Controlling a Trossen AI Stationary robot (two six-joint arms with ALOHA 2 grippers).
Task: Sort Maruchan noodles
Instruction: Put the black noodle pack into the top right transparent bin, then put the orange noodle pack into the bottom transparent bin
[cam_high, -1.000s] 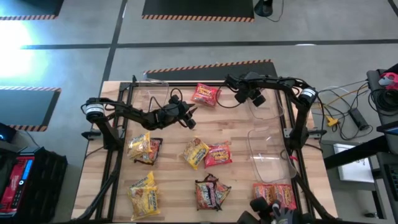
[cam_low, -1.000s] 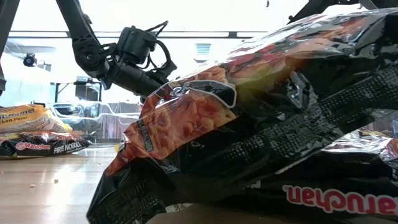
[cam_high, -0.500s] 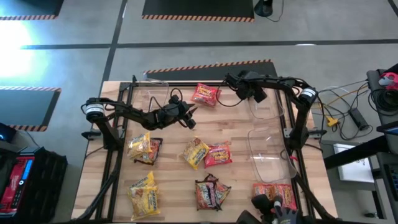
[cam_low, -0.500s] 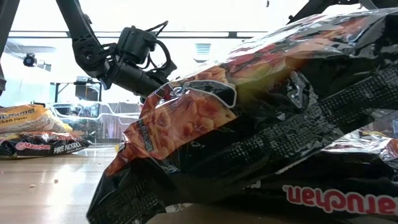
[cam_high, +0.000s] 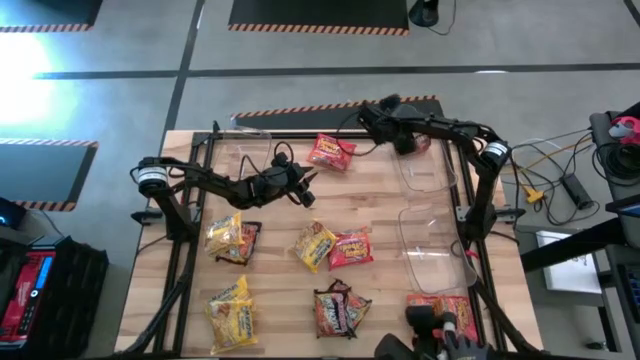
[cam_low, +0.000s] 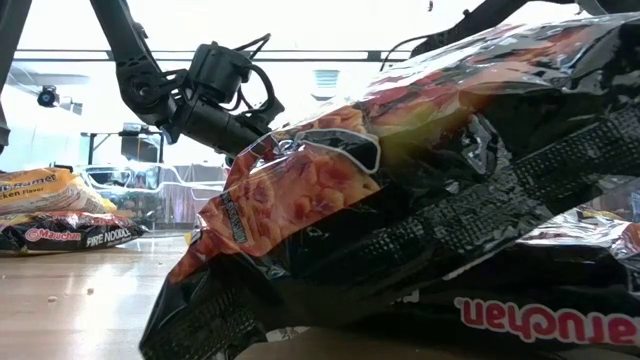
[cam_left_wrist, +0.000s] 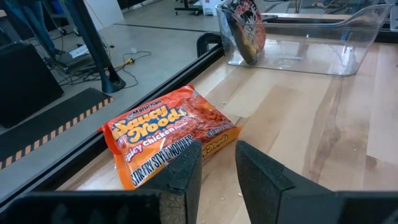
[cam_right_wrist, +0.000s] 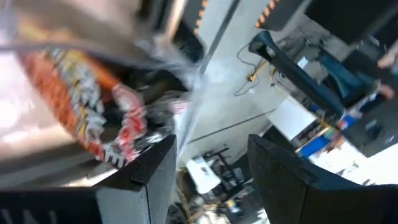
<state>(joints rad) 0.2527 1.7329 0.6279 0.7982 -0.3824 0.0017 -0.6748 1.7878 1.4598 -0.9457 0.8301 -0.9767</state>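
**A:** So the right end effector (cam_high: 372, 118) is up at the far edge of the surface (cam_high: 390, 215), fingers (cam_right_wrist: 142, 177) spread with nothing between them, right by a clear bin (cam_high: 432, 172). The left end effector (cam_left_wrist: 217, 163) is mid-surface; there's a narrow gap between its fingers and it's holding nothing.

**B:** And the noodles?

**A:** Crinkly flat packets scattered everywhere. An orange packet (cam_left_wrist: 168, 134) sits just ahead of the left fingers, near the far edge, and reads "Maruchan", "Saucy Noods", "Spicy Chicken". Yellow packets (cam_high: 232, 238) are on the left side, a yellow and red pair (cam_high: 333, 246) in the middle, and red ones (cam_high: 445, 308) at the near right corner. A dark packet (cam_low: 420, 200) fills the low view, "Maruchan" upside down on it. Another dark one (cam_low: 65, 233) says "Fire Noodle".
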